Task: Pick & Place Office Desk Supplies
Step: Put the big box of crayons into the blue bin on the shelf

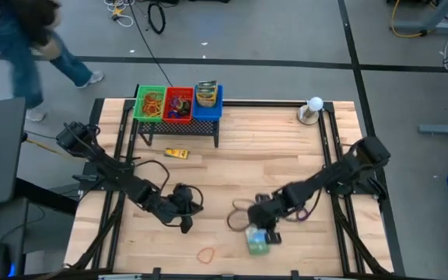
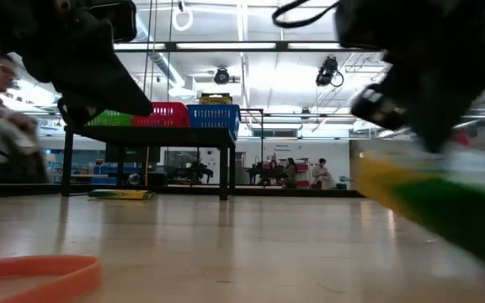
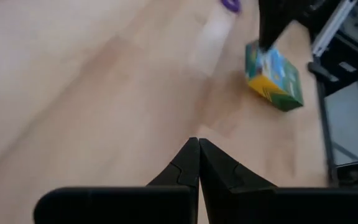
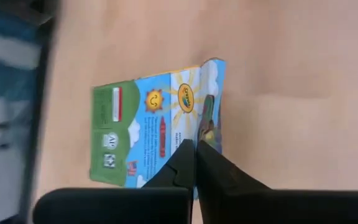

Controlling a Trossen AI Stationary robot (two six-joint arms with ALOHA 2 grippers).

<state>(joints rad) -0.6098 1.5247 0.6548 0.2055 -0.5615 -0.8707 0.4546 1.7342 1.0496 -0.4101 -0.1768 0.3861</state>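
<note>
Pale butcher-block wooden tabletop (image 1: 271, 140) under both dark arms. Near the front edge, a small green, blue and yellow printed crayon box (image 1: 257, 242), held tilted above the wood. Right gripper (image 1: 260, 230) holding that box, fingers pressed shut on its edge. Left gripper (image 1: 185, 223) at front centre-left, fingers (image 3: 191, 165) shut tight and empty, well apart from the box (image 3: 273, 76). Thin orange rubber-band loop (image 1: 206, 253) flat on the wood close to the front edge, between the two grippers. Purple rubber-band loop (image 1: 300, 213) beside the right arm. Second small yellow crayon box (image 1: 176, 153) lying just in front of a black wire-mesh rack (image 1: 179, 124) at the back. On the rack, green (image 1: 150, 103), red (image 1: 179, 104) and blue (image 1: 208, 99) baskets side by side, rubber bands in the first two, packets in the blue one. White ball on a round base (image 1: 313, 110) at the back right.
</note>
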